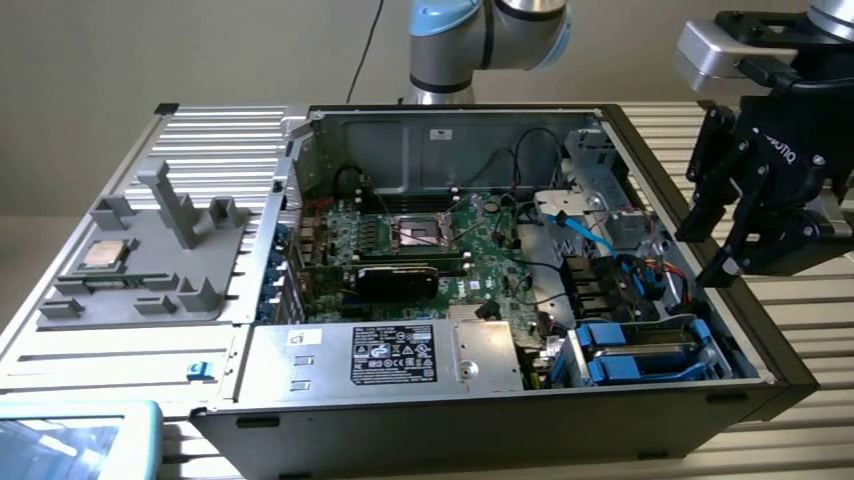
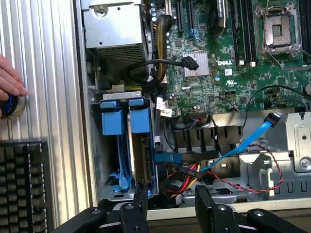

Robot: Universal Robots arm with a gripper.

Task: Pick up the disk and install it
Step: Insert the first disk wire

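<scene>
Sitting inside the case (image 1: 467,430): disk (image 2: 142,155)

Exterior oblique; wrist close overhead (shared: case (image 1: 467,430)).

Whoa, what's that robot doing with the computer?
A robot arm's gripper hangs over one corner of an open computer case. Its fingers are open and hold nothing. The disk stands in its blue carrier inside that corner of the case, beside a second blue carrier. Outside the case, a person's hand touches a round knob.
</scene>
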